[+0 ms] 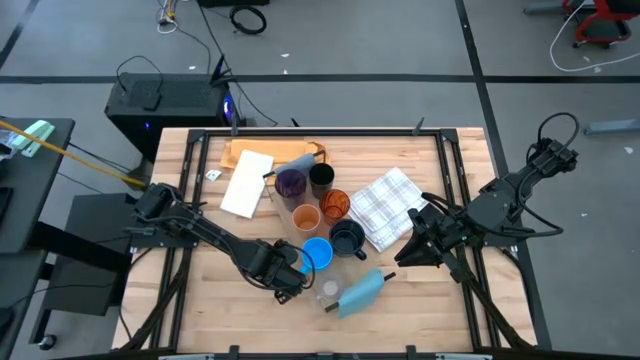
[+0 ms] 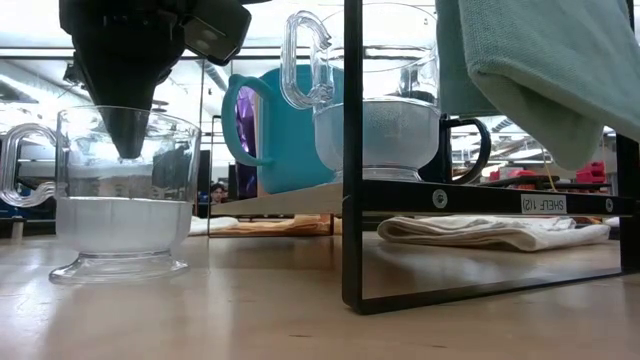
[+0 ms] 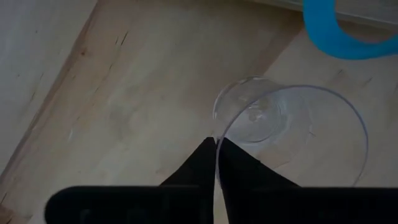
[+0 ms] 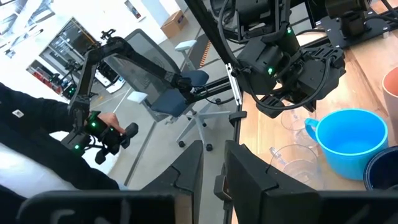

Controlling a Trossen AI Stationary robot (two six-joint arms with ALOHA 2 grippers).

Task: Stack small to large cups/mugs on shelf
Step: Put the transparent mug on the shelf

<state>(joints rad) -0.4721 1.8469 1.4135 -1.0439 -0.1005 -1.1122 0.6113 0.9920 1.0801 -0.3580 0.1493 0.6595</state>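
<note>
Claw on the left arm (image 3: 216, 163) sits low over the front-middle of the counter (image 1: 200, 310), w/ its tips pinching the rim of a clear glass cup (image 3: 292, 134): one dark tip inside the wall, one outside, thin glass edge between them. Low view shows the same thing, dark finger (image 2: 128, 135) dipping into the cup (image 2: 120, 195), cup base flat on the wood, handle sticking out sideways. In the high view this claw (image 1: 292, 272) is just beside the bright blue mug (image 1: 317, 253), on its left-arm side.

Second clear glass (image 1: 329, 290) stands just in front of the blue mug, near a light blue cloth (image 1: 362, 291) draped over one end of the shelf. Low view has that glass (image 2: 375, 110) raised on the shelf's plank (image 2: 290, 200), blue mug (image 2: 280, 130) behind it.

Rest of the cups cluster mid-counter: dark navy mug (image 1: 348, 238) touching the blue one, two orange cups (image 1: 307, 217) (image 1: 335, 204), purple tumbler (image 1: 291, 184), black cup (image 1: 321, 179). White checked cloth (image 1: 390, 207) lies beside them toward the right arm.

Right claw (image 4: 211, 165) hangs above the counter's right side, well apart from the cups, fingers parted w/ a narrow gap, holding nothing.
</note>
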